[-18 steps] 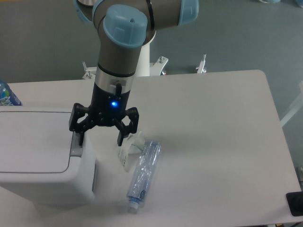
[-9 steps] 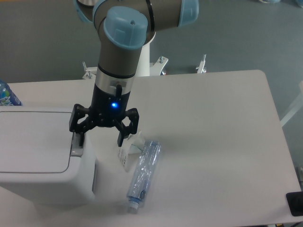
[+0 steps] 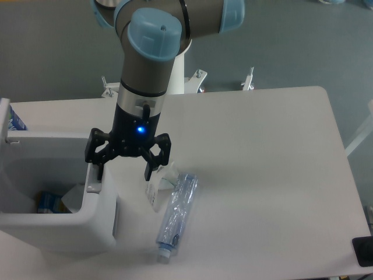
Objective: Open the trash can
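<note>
The white trash can [image 3: 64, 233] stands at the table's left front with its top open, and some rubbish shows inside. Its lid [image 3: 5, 118] stands swung up at the far left edge of the view. My gripper [image 3: 123, 170] hangs over the bin's right rim, open, with nothing between its fingers. The left finger [image 3: 97, 166] rests on the grey push tab [image 3: 93, 182] at the rim. The right finger [image 3: 150, 169] hangs outside the bin, over the table.
A clear plastic bottle [image 3: 177, 213] lies on the table just right of the bin, beside a crumpled white wrapper [image 3: 159, 185]. A blue-labelled bottle [image 3: 17, 121] peeks out behind the raised lid. A black object [image 3: 363, 251] sits at the table's front right corner.
The bin's lid, flat and shut in the earlier frames, has sprung up to the left, showing the inside. My gripper has kept its place.
</note>
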